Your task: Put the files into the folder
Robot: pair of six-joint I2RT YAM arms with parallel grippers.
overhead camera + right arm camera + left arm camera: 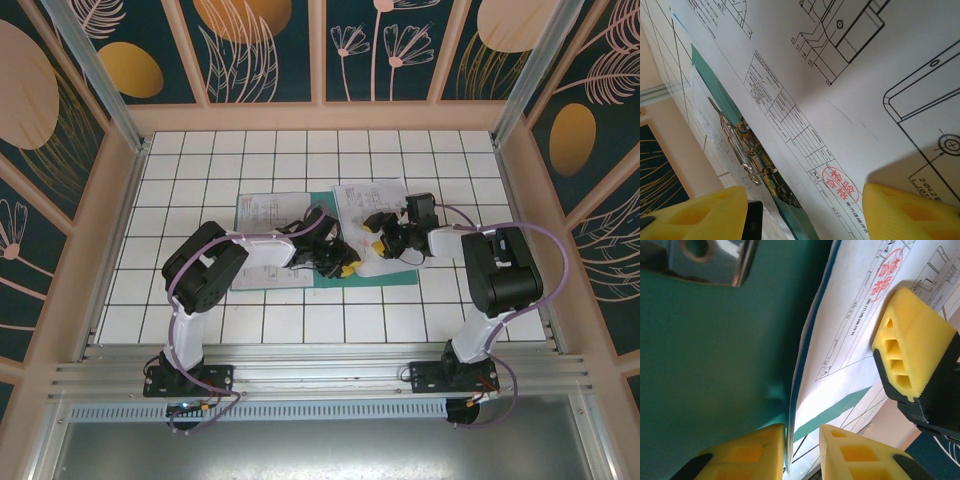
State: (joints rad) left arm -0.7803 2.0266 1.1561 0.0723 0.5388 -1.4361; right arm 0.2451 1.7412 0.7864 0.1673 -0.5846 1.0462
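Step in hand: loading the files [372, 205] into the open folder [322, 203] at mid-worktop [200, 160]. One drawing sheet [865, 75] lies across the folder's right half, beside its metal clip [747, 150].

The right hand [802, 212] is partly open above the sheet. The left hand [802, 452] is nearly closed around the sheet edge; whether it is clamped cannot be told.

Next move, as judged: slide the sheet square onto the folder.

the files [840, 100] are thin matt white paper with grey print and a red ink stamp; the folder [715, 355] is smooth matt teal card with a shiny chromed metal clip [747, 152]; the left gripper [801, 440] has fingers [855, 455] of yellow plastic, finely ribbed, on black plastic mounts; the table [300, 150] looks smooth and white, gridded with dark lines
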